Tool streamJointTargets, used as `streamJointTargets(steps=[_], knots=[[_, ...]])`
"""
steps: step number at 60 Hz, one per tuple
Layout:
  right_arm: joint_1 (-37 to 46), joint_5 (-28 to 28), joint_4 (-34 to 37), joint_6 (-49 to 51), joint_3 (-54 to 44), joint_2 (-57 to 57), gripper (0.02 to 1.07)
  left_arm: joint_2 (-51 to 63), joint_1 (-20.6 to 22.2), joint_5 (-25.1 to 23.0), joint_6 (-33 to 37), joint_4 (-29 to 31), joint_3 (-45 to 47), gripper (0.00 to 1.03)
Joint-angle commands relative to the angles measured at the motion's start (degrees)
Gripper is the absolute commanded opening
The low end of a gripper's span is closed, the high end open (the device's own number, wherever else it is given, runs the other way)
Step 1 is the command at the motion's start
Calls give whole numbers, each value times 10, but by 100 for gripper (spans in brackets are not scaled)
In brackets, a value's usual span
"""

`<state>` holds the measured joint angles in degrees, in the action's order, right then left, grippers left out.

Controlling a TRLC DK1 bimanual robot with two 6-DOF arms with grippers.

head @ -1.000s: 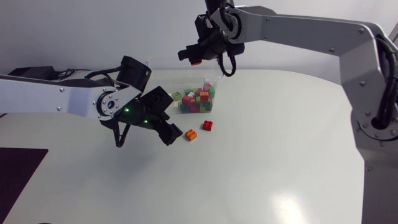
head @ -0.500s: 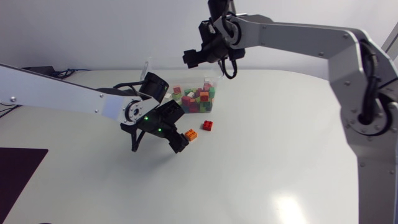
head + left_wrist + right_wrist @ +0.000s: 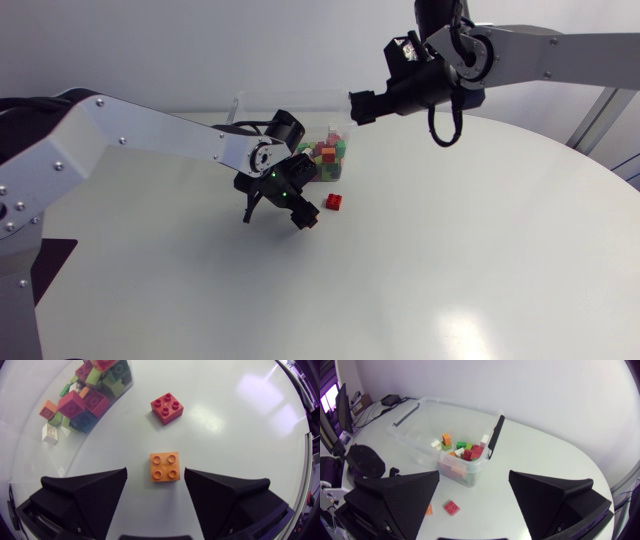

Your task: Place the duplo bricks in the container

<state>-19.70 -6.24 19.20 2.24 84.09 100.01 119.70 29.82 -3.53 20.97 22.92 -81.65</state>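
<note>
Seen from overhead, the left arm (image 3: 150, 135) comes in low over the white surface (image 3: 460, 270). The left fingers (image 3: 303, 214) hang just beside the red brick (image 3: 334, 202), in front of the clear container (image 3: 262, 108) with its heap of coloured bricks (image 3: 322, 155). The right arm (image 3: 560, 45) holds the right fingers (image 3: 362, 105) high, near the container's right end. In the left wrist view the left fingers (image 3: 85, 491) are spread wide, and the orange brick (image 3: 164, 466) lies flat on the surface between them, touching neither. The red brick (image 3: 167, 408) sits ahead of it, studs up and clearly apart, with the container's wall (image 3: 75, 455) off to one side. In the right wrist view the right fingers (image 3: 400, 495) are also wide, with nothing between them. They look down on the container (image 3: 420, 435), whose bricks are piled at the nearer end. The red brick (image 3: 452, 507) lies on the surface just outside that end, and the orange brick (image 3: 428, 509) is beside it, half hidden behind a finger.
</note>
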Motion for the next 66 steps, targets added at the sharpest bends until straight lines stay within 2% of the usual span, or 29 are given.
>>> streamJointTargets(steps=[1, 9, 19, 23, 25, 32, 38, 50, 66], knots=[[4, -4, -6, 14, -44, -38, 102, 22, 1, 5, -11, 10, -23, 72], [4, -8, -9, 14, -96, -70, 102, 46, 2, 14, -21, 31, -57, 65], [0, -9, -11, 11, -146, -89, 102, 66, 9, 14, -22, 61, -85, 65], [-3, -10, -21, 13, -169, -92, 102, 72, 13, 14, -21, 68, -92, 59], [-4, -14, -25, 15, -178, -92, 102, 73, 14, 14, -21, 70, -92, 55], [-9, -50, -32, 67, -198, -84, 102, 76, 16, 14, -16, 70, -88, 54], [-9, -78, -40, 112, -209, -68, 102, 86, 16, 14, -15, 70, -89, 39], [-8, -120, -57, 201, -191, 23, 102, 90, 16, 14, -11, 84, -86, 32], [-4, -142, -58, 301, -126, 136, 102, 24, 8, 12, -3, 89, -40, 31]])
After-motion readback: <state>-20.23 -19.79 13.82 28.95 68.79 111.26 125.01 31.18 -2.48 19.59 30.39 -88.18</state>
